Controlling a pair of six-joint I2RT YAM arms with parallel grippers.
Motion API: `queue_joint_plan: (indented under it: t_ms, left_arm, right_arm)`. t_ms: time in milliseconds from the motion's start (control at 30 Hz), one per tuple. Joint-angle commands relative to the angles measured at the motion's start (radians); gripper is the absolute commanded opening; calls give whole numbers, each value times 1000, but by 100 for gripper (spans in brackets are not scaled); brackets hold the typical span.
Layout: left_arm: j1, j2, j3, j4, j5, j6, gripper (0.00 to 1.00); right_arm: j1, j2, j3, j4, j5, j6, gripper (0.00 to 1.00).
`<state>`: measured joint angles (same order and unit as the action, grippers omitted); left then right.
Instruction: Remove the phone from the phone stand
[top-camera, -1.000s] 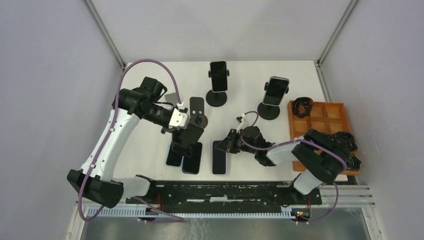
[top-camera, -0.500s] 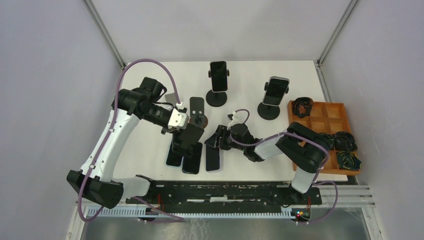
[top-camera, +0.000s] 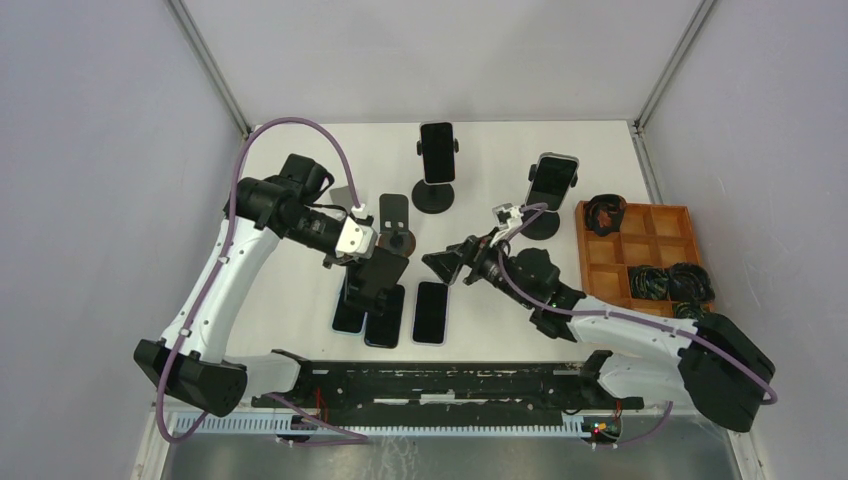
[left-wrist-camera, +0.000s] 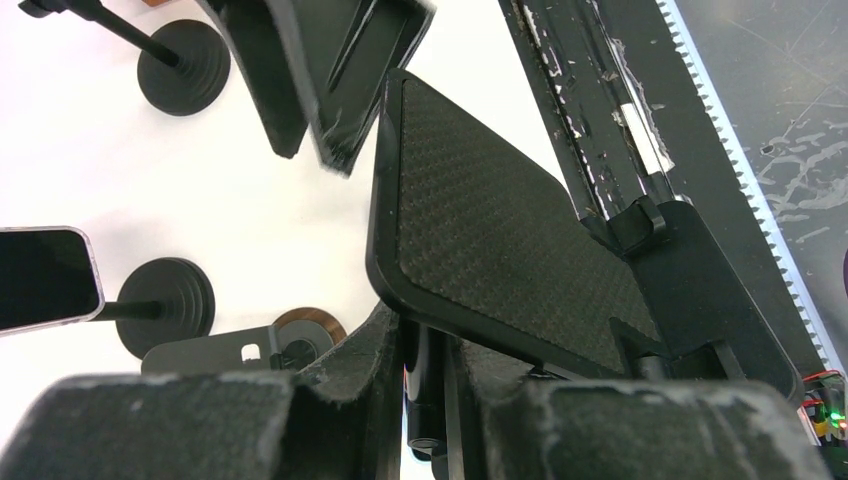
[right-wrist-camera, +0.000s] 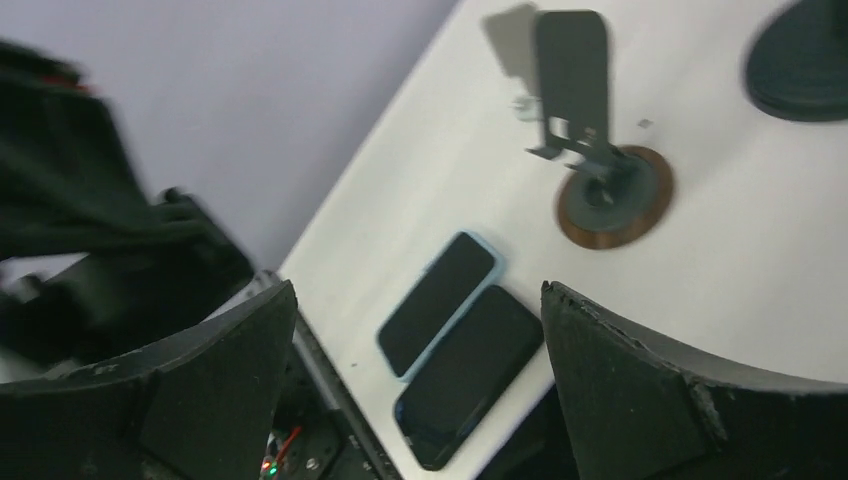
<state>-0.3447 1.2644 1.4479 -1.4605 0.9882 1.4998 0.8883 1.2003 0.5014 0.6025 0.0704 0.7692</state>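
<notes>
Five phones are counted from above. Three dark ones lie side by side near the front of the white desk: the left phone, the second phone and the third phone. The left end effector is held over the first two, its fingers a narrow gap apart around a thin dark part; whether anything is gripped cannot be told. One empty stand is seen just behind.

Two phones stand upright farther back: the middle phone on the middle stand, and the right phone on the right stand. The right end effector is spread wide and empty. One wooden tray sits at the right edge. Grey walls enclose the desk.
</notes>
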Motion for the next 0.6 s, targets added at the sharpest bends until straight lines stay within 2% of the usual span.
queue_joint_plan:
  t_ms: [0,100,167,333,567]
  left_arm:
    - [-3,1,19,8,57,54,2]
    - [-3,-2,19,18,57,54,2]
    - [-4,-3,20,26,59,50,2]
    - [-4,-8,18,45,60,34,2]
    - [-3,-13,12,48,62,32,2]
  right_arm:
    - [3,-91,-87,253,-251,-20,95]
    - [14,-83,-109,459,-377,69,88]
    - [41,-56,-80,536,-416,96,85]
    - [106,58,57,563,-456,86,79]
    - [140,201,160,699,-478,171,62]
